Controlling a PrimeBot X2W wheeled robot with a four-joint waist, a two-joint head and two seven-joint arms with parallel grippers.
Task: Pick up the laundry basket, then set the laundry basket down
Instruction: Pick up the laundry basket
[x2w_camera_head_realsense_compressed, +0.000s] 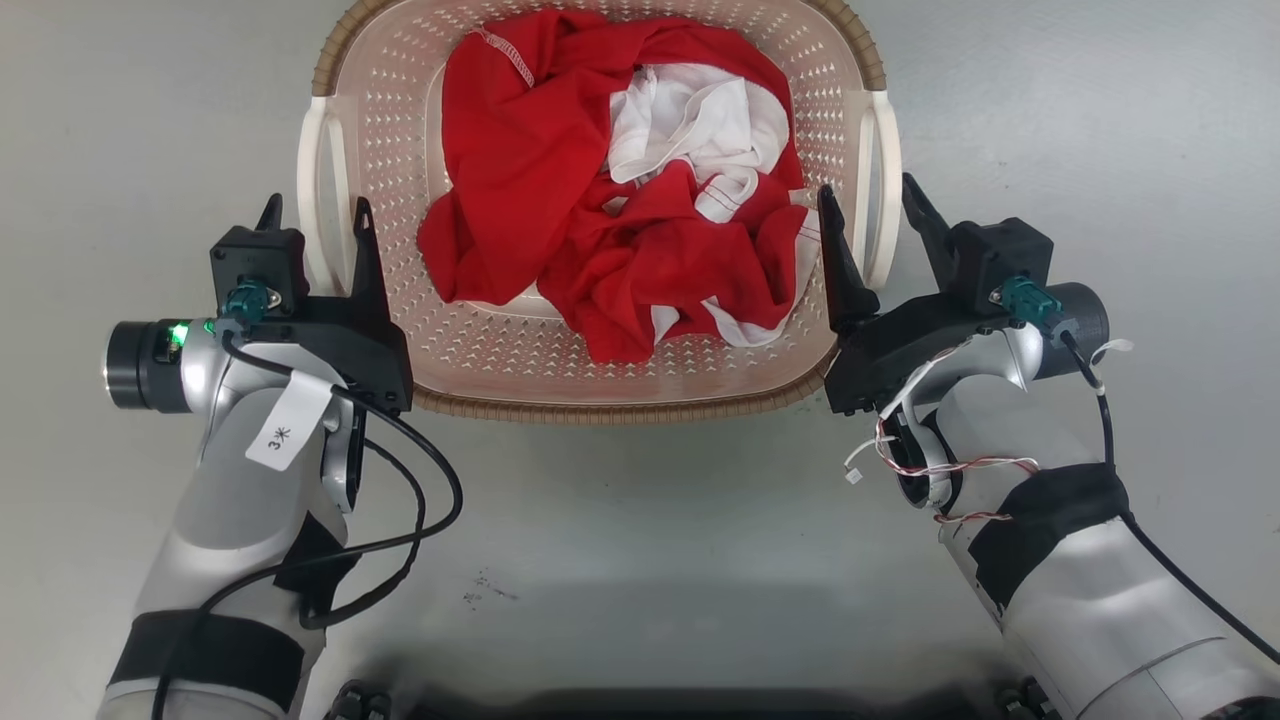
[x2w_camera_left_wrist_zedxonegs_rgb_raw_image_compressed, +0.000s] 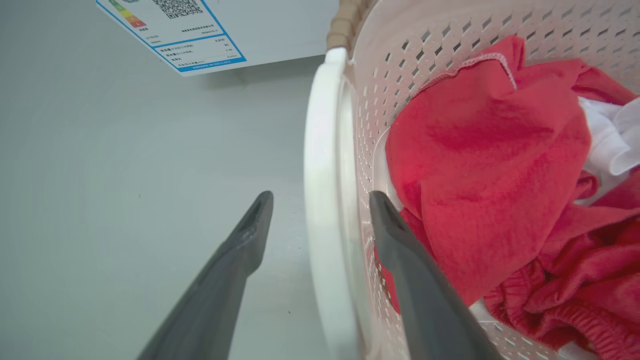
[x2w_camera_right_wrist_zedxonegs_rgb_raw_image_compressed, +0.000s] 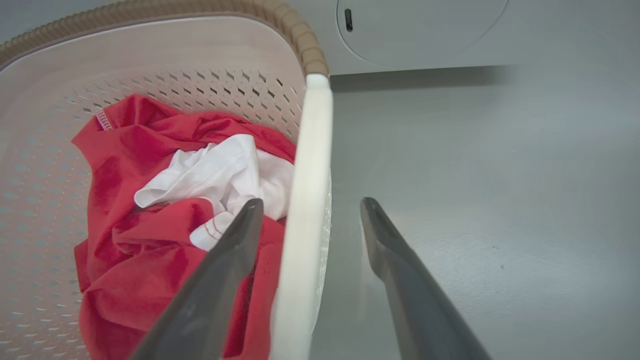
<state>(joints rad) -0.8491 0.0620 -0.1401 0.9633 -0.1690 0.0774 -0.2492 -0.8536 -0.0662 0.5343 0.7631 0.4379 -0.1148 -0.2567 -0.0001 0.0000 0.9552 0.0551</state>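
Top centre of head view: laundry basket (x2w_camera_head_realsense_compressed: 500, 345) sits flat on the grey floor (x2w_camera_head_realsense_compressed: 640, 520), red and white clothes (x2w_camera_head_realsense_compressed: 560, 150) heaped inside. At mid-left of frame is my left gripper (x2w_camera_head_realsense_compressed: 315, 220), at mid-right my right gripper (x2w_camera_head_realsense_compressed: 868, 195), each lined up w/ a white loop: left handle (x2w_camera_head_realsense_compressed: 322, 170), right handle (x2w_camera_head_realsense_compressed: 882, 170). Both sets of fingers are spread and straddle the handle, one finger inside the basket wall, one outside over the floor. In the wrist views the tips stand clear of the handle, so nothing is pinched yet. My read: the symmetric setup is so a two-sided grip keeps the load level on lift. Next, prob. close both together. Risk: the inner finger snags cloth, esp. centre-right of left wrist view.
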